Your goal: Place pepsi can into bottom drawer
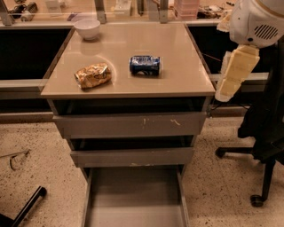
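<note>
The gripper is in view. The fingers show below the arm [237, 73], at 2 o'clock, its white housing cut by the top and right edges. The bottom drawer [135, 195], at 6 o'clock, is cropped by the lower edge. The pepsi can [145, 65] bears white markings too small to read. At 3 o'clock an office chair [266, 111] runs off the right edge. The clutter [120, 6] beyond the surface [133, 88], at 12 o'clock, is cut off and indistinct.

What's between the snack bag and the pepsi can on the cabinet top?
Nothing: the camera view shows bare cabinet top between snack bag and pepsi can. The gripper hangs beside the cabinet's right edge.
</note>
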`<action>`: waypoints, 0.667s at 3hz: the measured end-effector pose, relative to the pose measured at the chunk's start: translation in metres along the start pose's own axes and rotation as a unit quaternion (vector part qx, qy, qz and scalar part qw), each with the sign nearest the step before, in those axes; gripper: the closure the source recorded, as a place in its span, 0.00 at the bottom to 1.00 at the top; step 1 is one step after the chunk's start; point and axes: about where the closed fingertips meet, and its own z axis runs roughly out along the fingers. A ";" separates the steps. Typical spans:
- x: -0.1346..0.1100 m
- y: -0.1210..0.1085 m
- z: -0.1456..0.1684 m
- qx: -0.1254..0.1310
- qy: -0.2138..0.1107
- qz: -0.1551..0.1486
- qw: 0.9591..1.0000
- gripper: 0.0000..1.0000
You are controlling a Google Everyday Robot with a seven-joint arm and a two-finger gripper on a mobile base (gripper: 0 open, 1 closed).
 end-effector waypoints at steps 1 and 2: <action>-0.006 -0.003 0.005 0.005 -0.004 -0.010 1.000 0.00; -0.039 -0.032 0.032 0.020 -0.034 -0.049 0.998 0.00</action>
